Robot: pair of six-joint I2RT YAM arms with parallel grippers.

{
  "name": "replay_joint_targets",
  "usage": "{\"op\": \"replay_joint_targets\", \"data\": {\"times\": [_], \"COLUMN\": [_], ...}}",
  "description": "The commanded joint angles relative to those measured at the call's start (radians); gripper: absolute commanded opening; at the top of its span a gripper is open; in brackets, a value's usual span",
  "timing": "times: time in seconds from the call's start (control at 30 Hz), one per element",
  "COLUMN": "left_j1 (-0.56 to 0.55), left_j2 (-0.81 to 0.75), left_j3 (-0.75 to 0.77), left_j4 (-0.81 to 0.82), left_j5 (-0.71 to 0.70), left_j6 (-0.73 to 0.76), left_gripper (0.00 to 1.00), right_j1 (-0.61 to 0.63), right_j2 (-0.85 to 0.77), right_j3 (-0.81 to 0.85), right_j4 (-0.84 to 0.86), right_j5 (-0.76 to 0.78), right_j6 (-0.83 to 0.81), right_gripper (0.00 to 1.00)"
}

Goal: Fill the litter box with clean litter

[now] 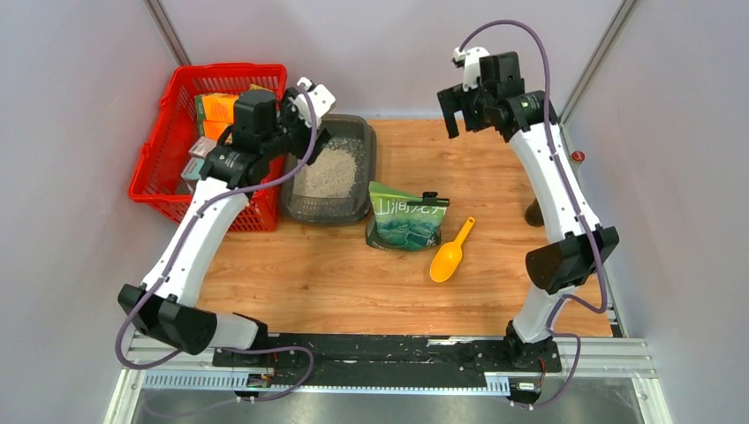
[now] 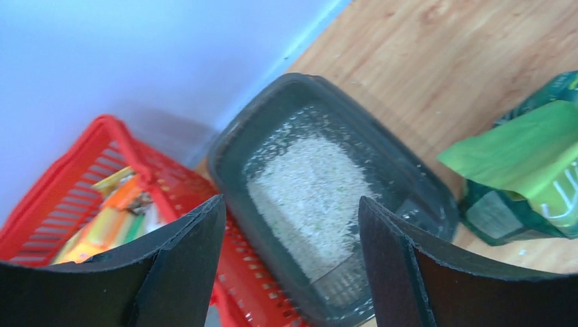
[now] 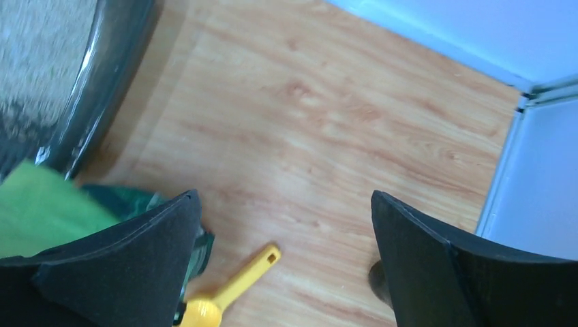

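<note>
The dark grey litter box (image 1: 369, 159) sits at the back of the table beside the red basket. It holds a pale heap of clean litter (image 1: 333, 170), also seen in the left wrist view (image 2: 310, 197) inside the box (image 2: 232, 146). My left gripper (image 1: 311, 124) is open and empty, raised over the box's far left corner. My right gripper (image 1: 461, 113) is open and empty, high near the back wall on the right. The box's edge shows in the right wrist view (image 3: 109, 82).
A red mesh basket (image 1: 159, 172) with packets stands at the back left. A green printed bag (image 1: 404, 219) lies at mid table, a yellow scoop (image 1: 450, 253) to its right. A dark small object (image 1: 533, 213) sits by the right arm.
</note>
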Motion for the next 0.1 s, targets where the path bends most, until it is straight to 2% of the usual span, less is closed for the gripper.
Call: {"op": "replay_joint_targets", "data": {"times": [0.0, 0.07], "left_j1": [0.011, 0.01], "left_j2": [-0.079, -0.102], "left_j3": [0.049, 0.06], "left_j4": [-0.008, 0.004], "left_j5": [-0.127, -0.166], "left_j6": [0.07, 0.055], "left_gripper": [0.79, 0.79], "right_j1": [0.002, 0.002], "right_j2": [-0.023, -0.027], "right_j3": [0.046, 0.08], "right_j4": [0.162, 0.171], "right_j5": [0.126, 0.127], "right_j6": [0.115, 0.114], "right_gripper": [1.0, 1.0]}}
